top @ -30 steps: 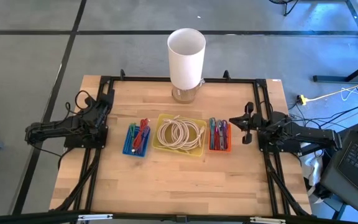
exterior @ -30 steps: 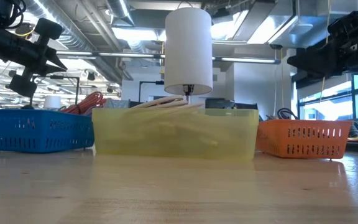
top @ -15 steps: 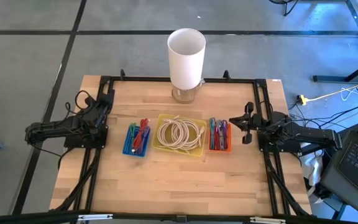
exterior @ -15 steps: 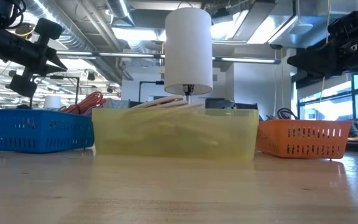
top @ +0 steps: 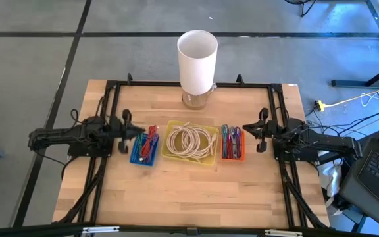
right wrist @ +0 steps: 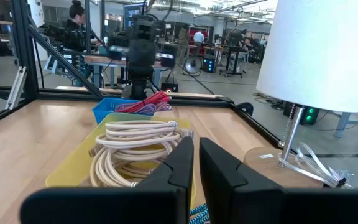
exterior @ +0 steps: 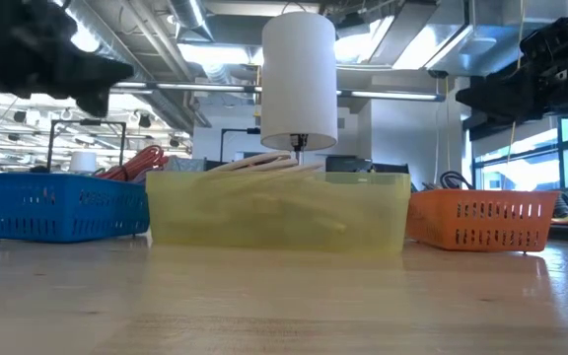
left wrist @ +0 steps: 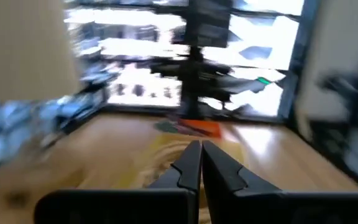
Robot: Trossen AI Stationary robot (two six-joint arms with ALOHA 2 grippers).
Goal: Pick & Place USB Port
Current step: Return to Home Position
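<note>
Left pincer (top: 139, 131) level (closed) — beside blue bin (top: 135, 158)

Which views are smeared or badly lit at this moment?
Left wrist view: streaked throughout, only its own jaws read cleanly, the yellow bin a smudge. Low view: backlit by ceiling lights, the left arm a smeared dark shape, the right arm a silhouette. High view and right wrist view: evenly lit, the light brown cable crisp.

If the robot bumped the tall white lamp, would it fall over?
Probably it could tip: the white lamp carries a big shade on a thin stem. Its round base looks wide, which may steady it. The shade likely weighs little.
</note>
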